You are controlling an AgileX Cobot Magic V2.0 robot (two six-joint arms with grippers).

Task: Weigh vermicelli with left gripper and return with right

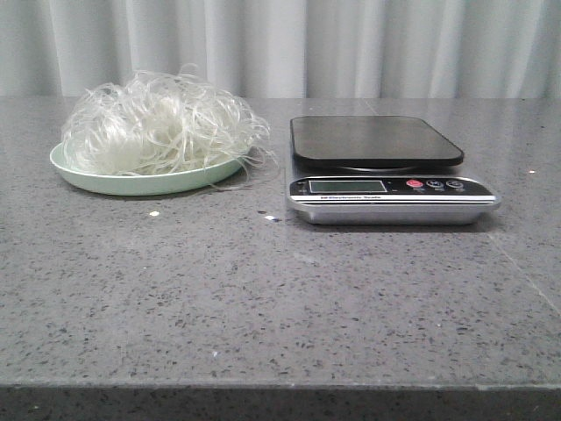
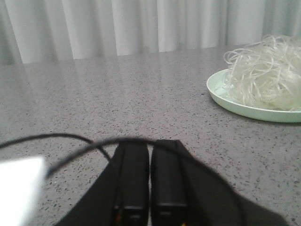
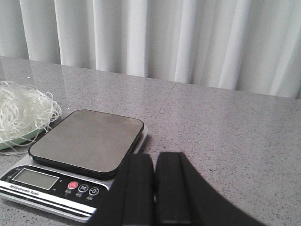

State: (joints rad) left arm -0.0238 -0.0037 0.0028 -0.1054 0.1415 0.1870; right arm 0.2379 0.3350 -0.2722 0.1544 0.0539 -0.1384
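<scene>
The vermicelli (image 1: 162, 123), a fluffy nest of thin white strands, lies on a round pale green plate (image 1: 131, 182) at the back left of the table. A digital kitchen scale (image 1: 377, 140) with a dark bare platform stands to its right. Neither gripper shows in the front view. My left gripper (image 2: 149, 155) is shut and empty, low over the table, with the vermicelli (image 2: 265, 70) and plate (image 2: 221, 96) some way off. My right gripper (image 3: 154, 162) is shut and empty beside the scale (image 3: 87, 141); the vermicelli (image 3: 21, 113) shows to the left of the scale.
The grey speckled tabletop (image 1: 280, 298) reaches a front edge near the camera. A white curtain (image 1: 280, 44) hangs behind the table. A black cable (image 2: 56, 139) loops over the left gripper, and a white blurred object (image 2: 19, 188) sits near it.
</scene>
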